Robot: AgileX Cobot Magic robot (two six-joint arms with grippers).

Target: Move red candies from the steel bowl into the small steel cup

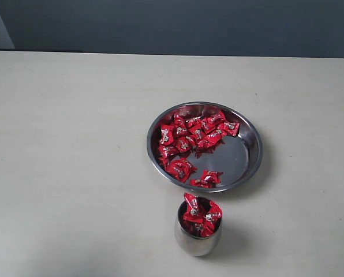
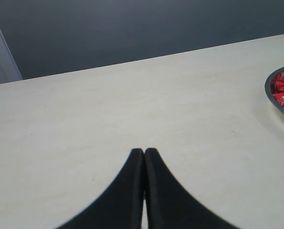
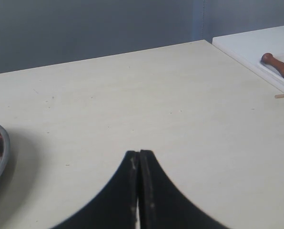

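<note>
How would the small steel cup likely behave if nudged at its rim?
It would probably tip or rock easily: the small steel cup has rounded sides narrowing toward its base. Its shiny surface looks slippery, so it may slide on the smooth table. The red candies heaped above its rim could spill.

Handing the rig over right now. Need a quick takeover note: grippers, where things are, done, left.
Grippers: the left gripper and the right gripper are both shut and empty, each over bare table, off to either side of the bowl.
Things: the steel bowl holds most of the red candies, bunched on its left half in the exterior view. The small steel cup stands upright near the bowl's camera-side rim.
Done: several candies are in the cup, heaped above its rim.
Left: the bulk in the bowl.
</note>
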